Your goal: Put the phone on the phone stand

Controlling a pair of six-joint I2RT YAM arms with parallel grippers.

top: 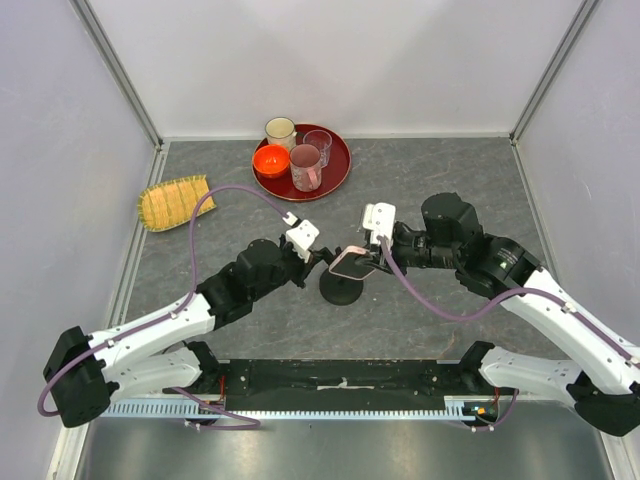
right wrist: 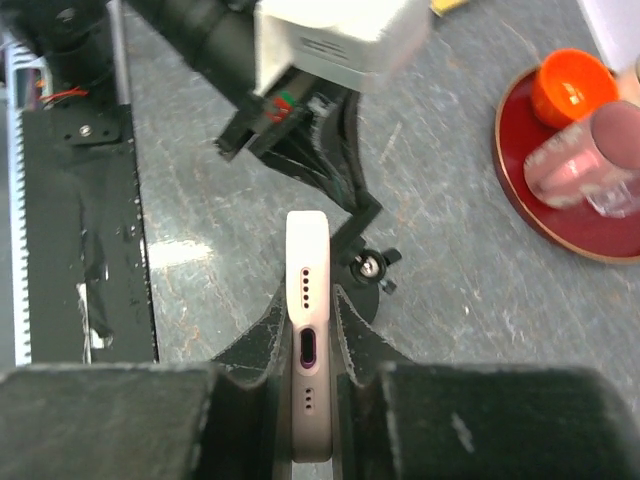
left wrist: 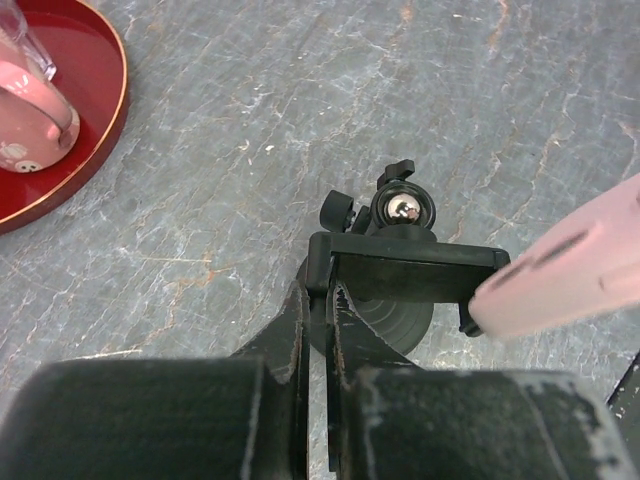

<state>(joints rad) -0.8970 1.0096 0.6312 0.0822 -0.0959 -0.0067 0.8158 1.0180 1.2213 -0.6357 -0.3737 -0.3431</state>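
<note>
The phone (top: 352,262), pink case and black screen, is held tilted just above the phone stand (top: 341,290), a black disc base with a clamp holder. My right gripper (top: 375,258) is shut on the phone; the right wrist view shows its bottom edge (right wrist: 308,330) clamped between the fingers of my right gripper (right wrist: 308,300), with the stand (right wrist: 366,266) just beyond. My left gripper (top: 322,262) is shut on the left end of the stand's holder (left wrist: 410,265), which my left gripper (left wrist: 320,300) shows in the left wrist view. The phone's pink edge (left wrist: 570,270) is still above the holder's right end.
A red tray (top: 340,170) at the back holds an orange bowl (top: 271,159), a cup and glasses; it also shows in the wrist views (left wrist: 100,120) (right wrist: 560,225). A yellow woven mat (top: 175,201) lies at the left. A black strip (top: 340,378) runs along the near edge.
</note>
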